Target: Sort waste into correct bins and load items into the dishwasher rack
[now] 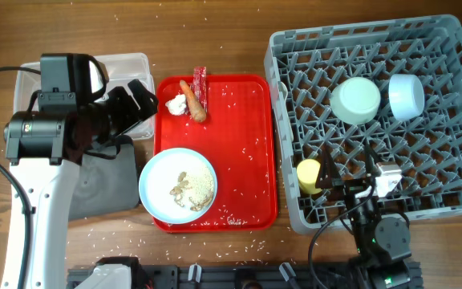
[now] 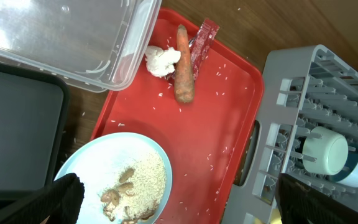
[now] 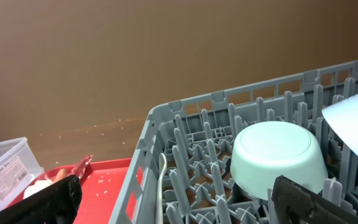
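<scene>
The pale-blue plate [image 1: 157, 172] [image 2: 104, 155] holds rice and food scraps [image 1: 191, 190] [image 2: 138, 186] on the red tray's front. The carrot [image 1: 194, 102] [image 2: 184, 65], white tissue [image 1: 176, 104] [image 2: 161, 61] and red wrapper [image 1: 200, 83] [image 2: 202, 45] lie at the tray's back. My left gripper [image 1: 139, 98] [image 2: 191, 208] is open and empty, above the clear tub's right edge. The grey rack [image 1: 455, 172] [image 3: 157, 124] holds the mint-green bowl [image 1: 355, 99] [image 3: 278, 155], light-blue bowl [image 1: 406, 95] [image 3: 356, 121], yellow cup [image 1: 308, 175] and white spoon [image 3: 161, 180]. My right gripper [image 1: 347, 181] [image 3: 185, 208] is open and empty over the rack's front.
The clear tub [image 1: 131, 63] [image 2: 55, 37] stands at the back left, partly under my left arm. The black tray [image 1: 107, 185] [image 2: 17, 124] lies in front of it. The flat red tray [image 1: 251, 160] [image 2: 222, 124] carries scattered rice grains, as does the wooden table.
</scene>
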Controlling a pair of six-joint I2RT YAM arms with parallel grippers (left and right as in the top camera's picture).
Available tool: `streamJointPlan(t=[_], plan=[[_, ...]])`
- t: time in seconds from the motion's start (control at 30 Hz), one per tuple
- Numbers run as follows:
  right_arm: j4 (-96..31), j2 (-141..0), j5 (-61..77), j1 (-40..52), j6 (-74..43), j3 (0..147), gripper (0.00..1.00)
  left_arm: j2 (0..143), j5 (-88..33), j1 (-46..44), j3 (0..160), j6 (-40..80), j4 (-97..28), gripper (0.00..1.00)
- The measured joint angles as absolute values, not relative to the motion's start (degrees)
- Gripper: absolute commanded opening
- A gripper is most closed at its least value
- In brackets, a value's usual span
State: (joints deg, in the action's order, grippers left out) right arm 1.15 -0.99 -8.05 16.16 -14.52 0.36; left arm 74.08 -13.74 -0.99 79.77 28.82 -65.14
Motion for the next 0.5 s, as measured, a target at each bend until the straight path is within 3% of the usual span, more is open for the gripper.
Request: streamJointPlan(t=[0.3, 0.4, 0.43, 0.5], plan=[[1.15, -0.99, -8.03, 16.16, -14.98, 0.36, 1.0, 74.08, -14.92, -0.99, 79.77, 29.19, -65.17, 1.0], [1.15, -0.99, -8.03, 16.16, -14.98, 0.36, 1.0, 74.35, -18.35, -1.67, 79.77, 29.65, -60.27, 0.73], [1.15, -0.99, -8.05, 16.16, -14.96, 0.36, 1.0, 74.96, -18.31, -3.07, 79.77, 30.11, -58.41, 0.68], [1.15, -0.99, -8.03, 16.16, -14.98, 0.36, 0.99, 78.41, -15.84, -9.63, 79.79, 30.46, -54.65, 0.67]])
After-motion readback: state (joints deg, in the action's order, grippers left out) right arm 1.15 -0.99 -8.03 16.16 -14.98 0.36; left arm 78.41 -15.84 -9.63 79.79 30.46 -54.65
